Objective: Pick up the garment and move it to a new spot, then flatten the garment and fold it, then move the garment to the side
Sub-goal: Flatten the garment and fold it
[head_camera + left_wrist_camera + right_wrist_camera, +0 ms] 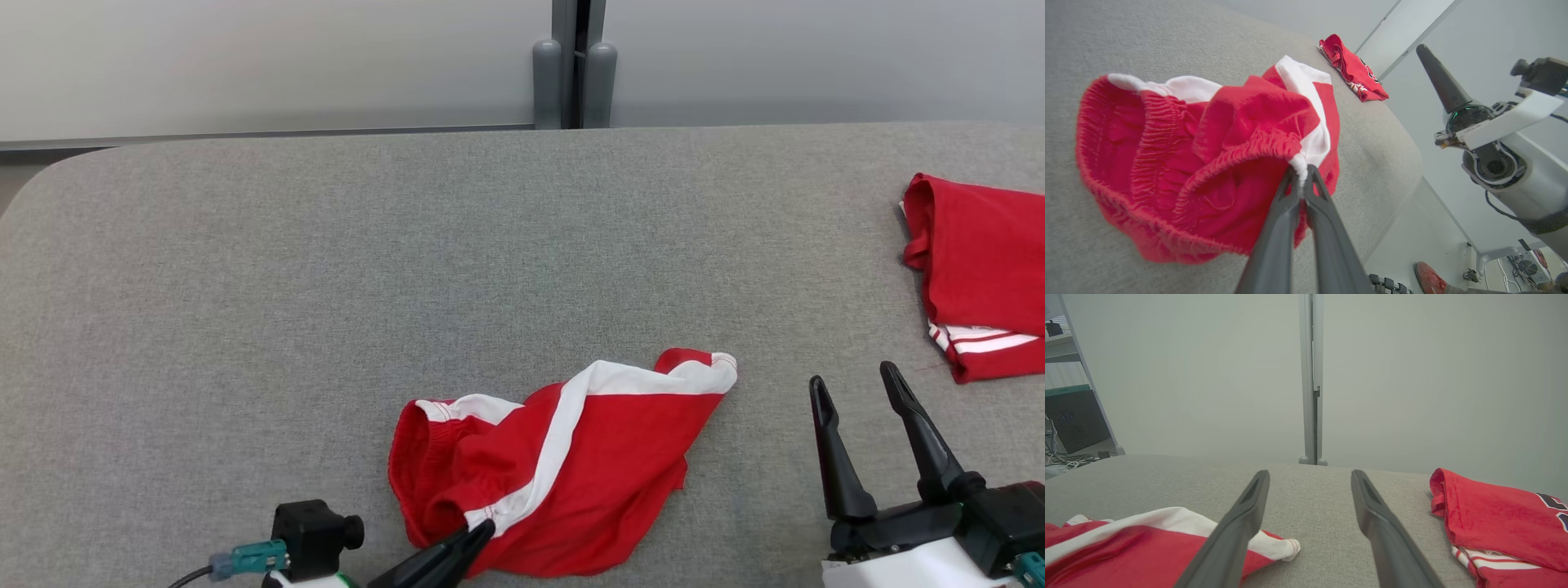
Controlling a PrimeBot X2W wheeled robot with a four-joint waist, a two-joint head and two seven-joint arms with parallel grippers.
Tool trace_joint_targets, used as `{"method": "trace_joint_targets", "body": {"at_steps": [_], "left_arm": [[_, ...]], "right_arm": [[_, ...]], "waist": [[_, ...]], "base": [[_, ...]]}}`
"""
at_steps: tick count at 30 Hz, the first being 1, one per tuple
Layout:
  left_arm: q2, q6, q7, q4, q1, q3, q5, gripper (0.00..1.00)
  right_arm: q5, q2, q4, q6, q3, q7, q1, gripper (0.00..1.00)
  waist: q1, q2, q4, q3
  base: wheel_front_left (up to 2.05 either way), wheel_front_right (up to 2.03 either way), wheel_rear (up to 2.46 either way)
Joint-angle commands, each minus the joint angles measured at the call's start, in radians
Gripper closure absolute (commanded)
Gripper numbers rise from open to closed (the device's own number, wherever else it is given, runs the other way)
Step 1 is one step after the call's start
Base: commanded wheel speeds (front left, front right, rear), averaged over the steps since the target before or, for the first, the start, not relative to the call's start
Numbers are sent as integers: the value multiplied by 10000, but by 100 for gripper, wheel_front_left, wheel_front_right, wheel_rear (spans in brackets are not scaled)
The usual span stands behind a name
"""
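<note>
Our left gripper (1301, 174) is clamped on the elastic waistband of the red-and-white garment (588, 465), which lies crumpled close to the table's (286, 269) near edge, about midway along it. We judge this to be the pick-up step: the next move calls for a lift and a carry toward bare cloth. Our right gripper (853, 384) stands with fingers apart by the same edge. A folded red jersey (980, 261) takes the right edge, while the left and far sides lie open.

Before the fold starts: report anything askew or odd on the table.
The red garment lies crumpled near the front edge, waistband bunched; the left gripper is shut on its white seam. Nothing looks damaged.
</note>
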Motion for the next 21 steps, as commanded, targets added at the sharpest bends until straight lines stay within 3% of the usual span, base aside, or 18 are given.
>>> {"method": "trace_joint_targets", "body": {"at_steps": [1, 7, 12, 17, 21], "left_arm": [[153, 29, -50, 40, 0, 31, 201, 100], [757, 559, -554, 297, 207, 324, 871, 100], [1123, 673, -700, 421, 296, 525, 961, 100], [1207, 610, -752, 504, 377, 569, 934, 100], [1147, 530, -681, 568, 265, 484, 968, 100]], "right_arm": [[-9, -72, 0, -5, 41, -8, 38, 0], [707, -499, 577, -5, 709, -8, 79, 0], [1867, -1245, 1657, -5, 1632, -8, -255, 0], [5311, -1864, 2604, -4, 2887, 40, -1312, 0], [8393, -2669, 2529, -4, 3686, 961, -2456, 0]], "waist": [[0, 0, 29, -7], [0, 0, 272, -15], [0, 0, 523, 5], [0, 0, 606, 57], [0, 0, 699, 196]], "base": [[0, 0, 0], [0, 0, 0], [0, 0, 0], [0, 0, 0], [0, 0, 0]]}}
